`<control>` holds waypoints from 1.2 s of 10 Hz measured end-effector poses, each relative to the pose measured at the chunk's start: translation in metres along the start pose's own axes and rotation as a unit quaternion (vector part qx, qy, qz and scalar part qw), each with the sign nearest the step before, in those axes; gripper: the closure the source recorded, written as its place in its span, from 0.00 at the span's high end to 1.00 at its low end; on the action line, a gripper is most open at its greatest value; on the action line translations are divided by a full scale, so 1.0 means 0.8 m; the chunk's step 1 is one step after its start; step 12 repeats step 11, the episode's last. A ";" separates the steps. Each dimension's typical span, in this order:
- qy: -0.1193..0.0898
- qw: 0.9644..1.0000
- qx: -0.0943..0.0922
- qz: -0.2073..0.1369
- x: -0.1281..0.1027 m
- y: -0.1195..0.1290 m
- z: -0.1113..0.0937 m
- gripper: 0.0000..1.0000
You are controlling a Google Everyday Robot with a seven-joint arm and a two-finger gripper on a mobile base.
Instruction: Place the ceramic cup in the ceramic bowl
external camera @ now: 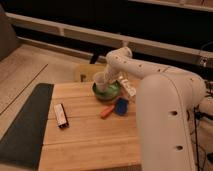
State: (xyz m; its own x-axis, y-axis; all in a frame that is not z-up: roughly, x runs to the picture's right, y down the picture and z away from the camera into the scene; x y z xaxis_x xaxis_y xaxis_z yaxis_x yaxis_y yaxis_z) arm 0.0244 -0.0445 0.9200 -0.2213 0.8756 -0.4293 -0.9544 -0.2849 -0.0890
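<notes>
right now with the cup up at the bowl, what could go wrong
The gripper is by the ceramic cup at the left side of the ceramic bowl, not its centre, and whether the cup is resting or held there is unclear; if released here, it might catch the rim and tip onto the table. The bowl sits near the table's back edge, so a nudge could push it off.

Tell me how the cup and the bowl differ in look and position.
The cup is pale off-white; the bowl is green with a darker rim. The cup is narrow and taller; the bowl is wide and shallow. The bowl rests on the wooden table; the cup sits at the bowl's left edge by the gripper, and whether it is resting or held there is unclear. Both look glossy and round.
</notes>
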 end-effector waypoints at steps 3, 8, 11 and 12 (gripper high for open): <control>0.007 1.000 -0.001 0.009 0.012 -0.007 0.001 0.80; -0.003 1.000 0.013 0.011 0.005 -0.008 -0.026 0.80; -0.003 1.000 0.015 0.008 0.005 -0.007 -0.025 0.80; -0.003 1.000 0.015 0.008 0.005 -0.007 -0.025 0.80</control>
